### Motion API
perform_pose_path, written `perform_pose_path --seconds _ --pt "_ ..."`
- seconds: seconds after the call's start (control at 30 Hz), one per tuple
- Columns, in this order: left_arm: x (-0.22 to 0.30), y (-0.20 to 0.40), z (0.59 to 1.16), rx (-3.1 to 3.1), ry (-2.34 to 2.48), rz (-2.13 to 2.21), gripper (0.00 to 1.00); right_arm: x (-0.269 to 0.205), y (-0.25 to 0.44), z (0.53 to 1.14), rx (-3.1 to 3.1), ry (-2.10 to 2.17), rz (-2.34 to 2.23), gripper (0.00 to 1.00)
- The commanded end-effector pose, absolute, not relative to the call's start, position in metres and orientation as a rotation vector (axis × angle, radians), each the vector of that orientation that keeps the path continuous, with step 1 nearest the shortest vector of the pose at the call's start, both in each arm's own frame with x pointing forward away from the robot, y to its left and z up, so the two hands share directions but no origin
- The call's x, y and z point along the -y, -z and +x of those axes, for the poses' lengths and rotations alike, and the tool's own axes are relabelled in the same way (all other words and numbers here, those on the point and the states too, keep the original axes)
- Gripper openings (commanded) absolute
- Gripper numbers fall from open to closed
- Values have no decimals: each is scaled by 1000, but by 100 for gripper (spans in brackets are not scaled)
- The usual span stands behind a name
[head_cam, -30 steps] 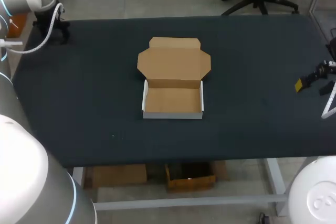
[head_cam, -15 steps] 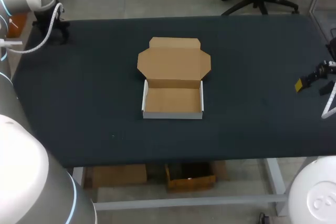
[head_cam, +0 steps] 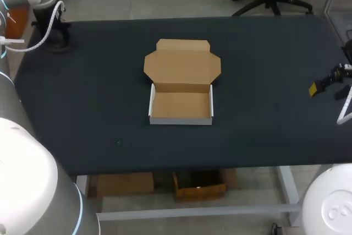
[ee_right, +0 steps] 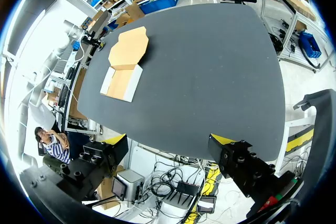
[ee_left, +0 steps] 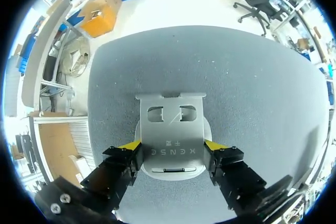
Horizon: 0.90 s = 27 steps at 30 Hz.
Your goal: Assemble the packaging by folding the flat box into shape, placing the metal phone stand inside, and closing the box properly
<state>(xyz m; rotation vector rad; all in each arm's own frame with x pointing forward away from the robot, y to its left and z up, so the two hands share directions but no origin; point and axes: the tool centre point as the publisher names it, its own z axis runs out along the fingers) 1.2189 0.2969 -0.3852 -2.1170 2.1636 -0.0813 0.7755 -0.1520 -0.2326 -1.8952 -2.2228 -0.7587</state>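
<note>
The box (head_cam: 181, 119) sits folded mid-counter (head_cam: 264, 53), lid flopped back, nothing in it, so you're on the phone stand (ee_left: 170, 121) step. Your left hand (ee_left: 172, 145) looks pinched on its sides at the far left corner, so lift it, carry it over and set it inside. Your right hand (ee_right: 169, 142) hangs spread and empty off the right edge.

Pretty much the whole scene was the table (head_cam: 264, 81): one wide top covered in dark, nearly black matte stuff that looked grainy, kinda felt-like, up close. A pale metal frame (head_cam: 287, 185) with a crossbar showed under the near edge. Lighting was even across it, no harsh shadows.
</note>
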Motion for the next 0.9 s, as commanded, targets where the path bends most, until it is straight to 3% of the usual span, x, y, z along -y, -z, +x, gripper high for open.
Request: perform_pose_path --seconds 0.03,0.37,0.9 --pt "-295 369 1213 -2194 -6 -2148 0 153 231 775 2221 756 -1892 100" --pt "-295 359 1197 -2194 28 -2134 0 154 230 775 2232 787 -1873 100" --pt "-276 345 1168 -2233 133 -2045 0 158 215 790 2515 1135 -1394 100"
